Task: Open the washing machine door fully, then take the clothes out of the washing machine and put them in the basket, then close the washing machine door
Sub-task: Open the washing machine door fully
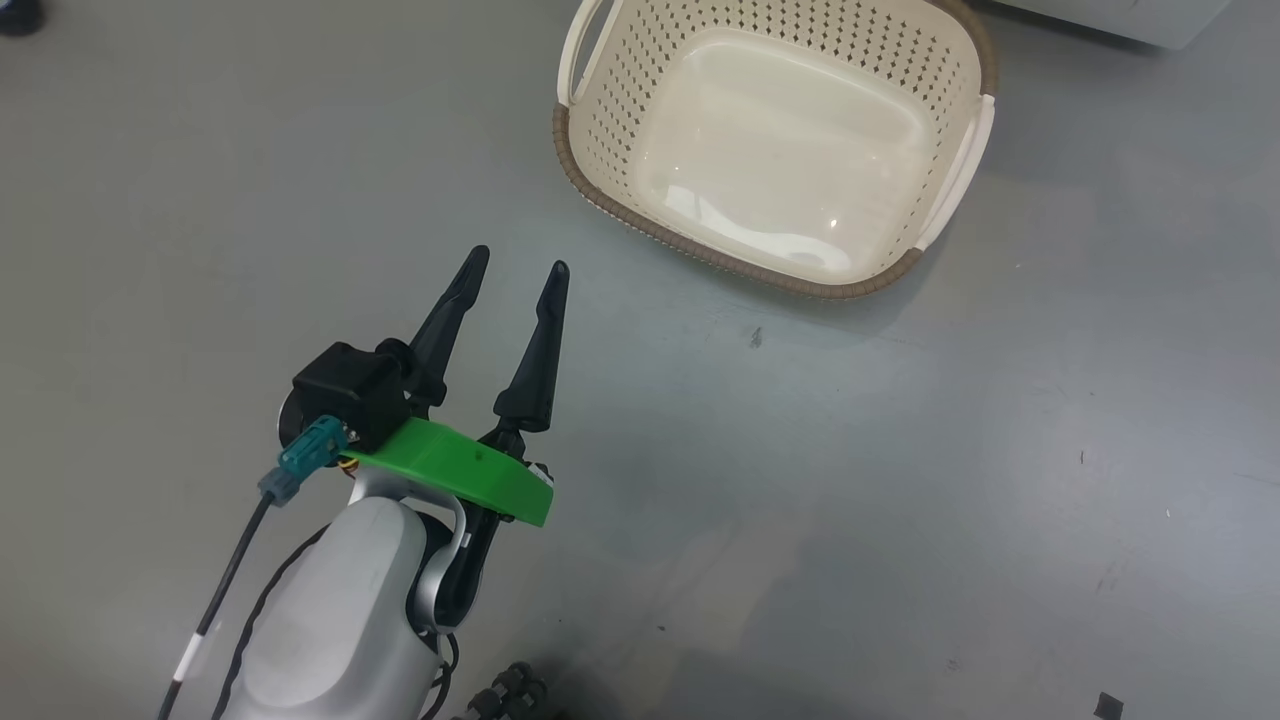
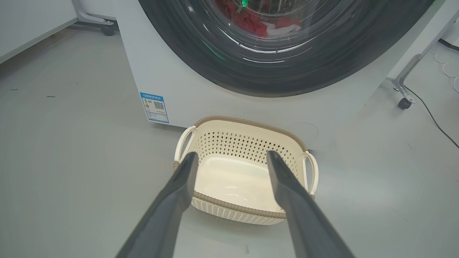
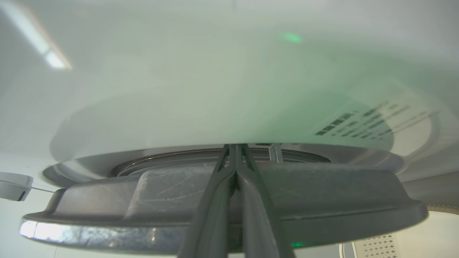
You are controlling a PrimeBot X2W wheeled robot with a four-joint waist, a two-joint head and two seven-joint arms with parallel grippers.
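We logged: washing machine door point(image 2: 229, 70) not yet swung open; clothes point(image 2: 251, 22) lay inside washing machine point(image 2: 186, 89) behind glass point(image 2: 287, 44); basket point(image 2: 247, 123) empty, on floor point(image 1: 900, 500) before it. Left gripper point(image 1: 520, 260) spread wide, empty; right gripper point(image 3: 236, 146) pinched shut, tips at door edge. All three steps remained.

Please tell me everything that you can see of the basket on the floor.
The basket is a small, cream, plastic-looking tub with rounded corners. Its walls are pierced by rows of small diamond holes; its bottom is smooth, glossy and empty. A brown woven-look band runs along the rim, and a cream loop handle sits at each short side. It stands upright on the grey floor, just before the white washing machine; whether they touch I cannot tell.
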